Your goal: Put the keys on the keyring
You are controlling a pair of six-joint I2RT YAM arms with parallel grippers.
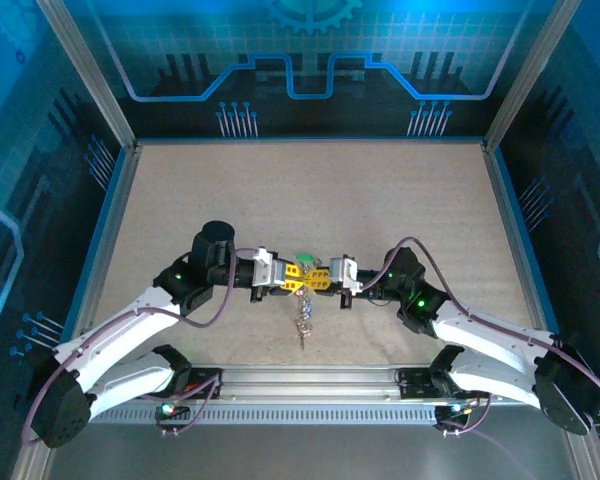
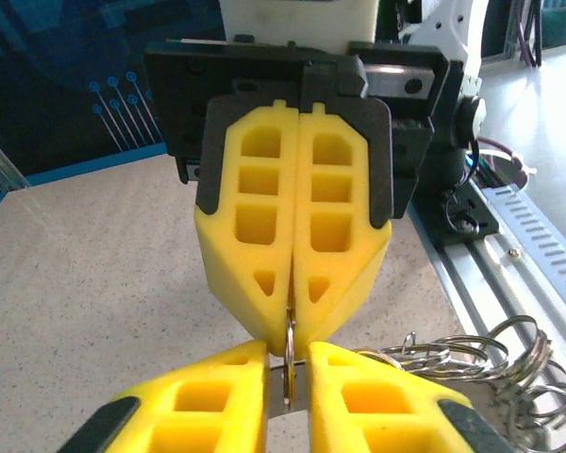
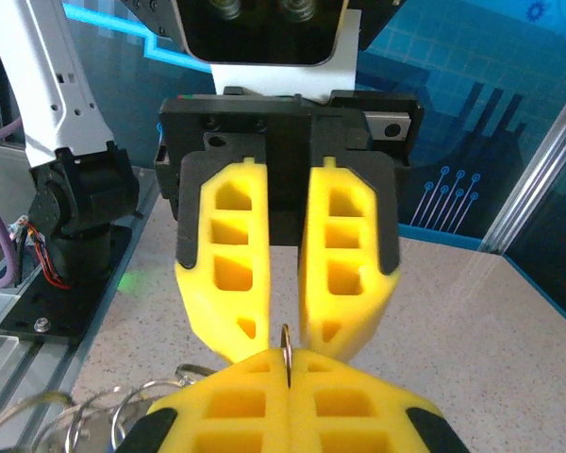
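The right tool [image 1: 320,278] is clamped shut on the keyring's [image 2: 290,342] thin edge at mid-frame, the left tool [image 1: 298,272] closing onto it opposite, keys [image 1: 302,325] dangling below over the table [image 1: 380,190], so hold both grips level and pull gently to avoid twisting it.

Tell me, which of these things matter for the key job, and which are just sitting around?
Part of the job:
keyring
keys
left gripper
right gripper

Just there:
table
metal rail
blue backdrop
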